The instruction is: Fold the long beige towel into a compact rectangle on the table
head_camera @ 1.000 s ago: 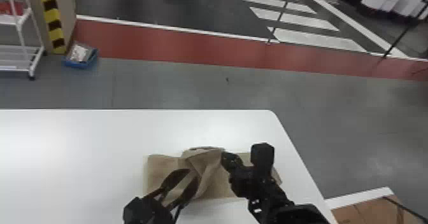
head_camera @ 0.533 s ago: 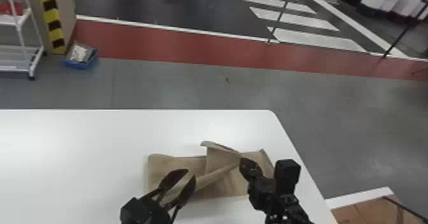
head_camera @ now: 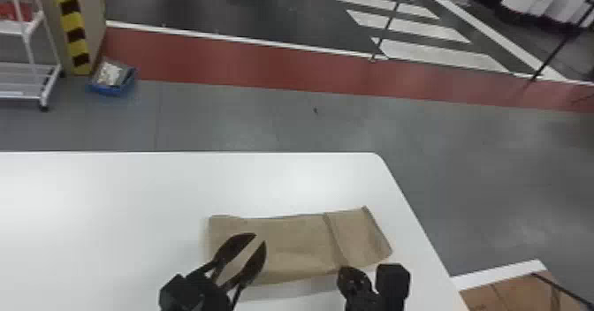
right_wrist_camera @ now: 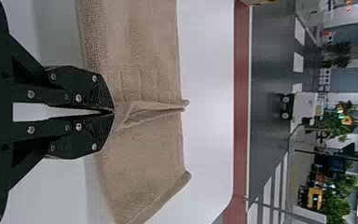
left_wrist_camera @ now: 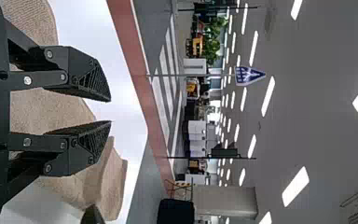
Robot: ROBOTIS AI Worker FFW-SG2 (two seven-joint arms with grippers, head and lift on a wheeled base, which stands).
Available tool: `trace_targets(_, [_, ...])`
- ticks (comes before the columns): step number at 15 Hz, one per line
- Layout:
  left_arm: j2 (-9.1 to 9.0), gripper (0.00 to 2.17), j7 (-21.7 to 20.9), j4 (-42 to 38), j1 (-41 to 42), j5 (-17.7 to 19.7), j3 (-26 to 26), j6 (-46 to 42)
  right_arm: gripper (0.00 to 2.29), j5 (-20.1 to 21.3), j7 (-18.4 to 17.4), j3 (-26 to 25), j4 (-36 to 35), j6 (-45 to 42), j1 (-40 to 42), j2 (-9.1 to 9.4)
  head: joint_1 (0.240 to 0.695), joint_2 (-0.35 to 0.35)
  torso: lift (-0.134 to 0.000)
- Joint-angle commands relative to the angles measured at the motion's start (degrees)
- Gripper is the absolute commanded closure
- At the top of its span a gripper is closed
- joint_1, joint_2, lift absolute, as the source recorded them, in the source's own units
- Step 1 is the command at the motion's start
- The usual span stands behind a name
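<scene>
The towel (right_wrist_camera: pixel 135 51) is matt beige cloth, its woven surface rough and finely nubbly up close. The table (head_camera: pixel 110 226) looks smooth and white, with a soft sheen rather than full gloss. My left gripper (head_camera: pixel 260 239) and my right gripper (head_camera: pixel 347 271) are mostly matt black, with coarse, ridged tips and small screws (right_wrist_camera: pixel 30 94) of bright, shiny metal. Beyond, the grey floor (head_camera: pixel 247 120) is smooth and faintly glossy. The brown panel (head_camera: pixel 517 296) may be cardboard, dull and flat; I see it poorly.
</scene>
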Motion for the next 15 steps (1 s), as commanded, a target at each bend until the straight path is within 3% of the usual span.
trace_targets(1, [0.02,0.84,0.0,0.0,0.1,0.0,0.1,-0.8,0.18,-0.3,-3.7,1.0,0.0,0.6,0.7,0.23,0.695,-0.350,0.000])
trace_targets(2, [0.19,0.84,0.0,0.0,0.2,0.0,0.2,-1.1,0.02,-1.6,-3.7,0.9,-0.5,-3.2,1.4,0.14,0.695,-0.350,0.000])
trace_targets(4, [0.28,0.84,0.1,0.0,0.4,0.0,0.3,-1.3,0.02,-3.7,-3.7,0.3,-3.6,-9.4,3.1,0.14,0.695,-0.350,0.000])
trace_targets(6, [0.37,0.84,0.1,0.0,0.5,0.0,0.3,-2.0,0.04,-6.6,-2.9,-0.6,-6.0,-3.2,1.7,-0.48,0.695,-0.350,0.000])
trace_targets(8, [0.37,0.84,0.2,0.0,0.6,-0.1,0.3,-2.0,0.14,-5.2,-1.5,-1.2,-7.8,8.7,-2.6,-0.92,0.695,-0.350,0.000])
trace_targets(9, [0.37,0.84,0.2,0.0,0.8,-0.1,0.3,-2.2,0.17,-2.7,1.6,-1.9,-8.1,17.3,-5.6,-1.09,0.695,-0.350,0.000])
trace_targets(11, [0.46,0.84,0.2,0.0,1.1,-0.2,0.3,-2.5,0.18,4.6,14.7,-5.4,-6.7,31.2,-13.1,-1.18,0.695,-0.350,0.000])
trace_targets(12, [0.63,0.84,0.4,0.0,1.1,-0.2,0.3,-2.5,0.18,8.3,20.1,-6.2,-5.3,38.4,-17.1,-2.06,0.695,-0.350,0.000])
trace_targets(14, [0.63,0.84,0.4,-0.1,1.2,-0.1,0.3,-2.5,0.18,12.7,25.8,-6.6,-1.8,40.5,-21.1,-3.82,0.695,-0.350,0.000])
trace_targets(15, [0.63,0.84,0.5,-0.2,1.2,-0.2,0.3,-2.5,0.18,12.5,26.1,-6.6,-0.6,40.2,-21.6,-4.78,0.695,-0.350,0.000])
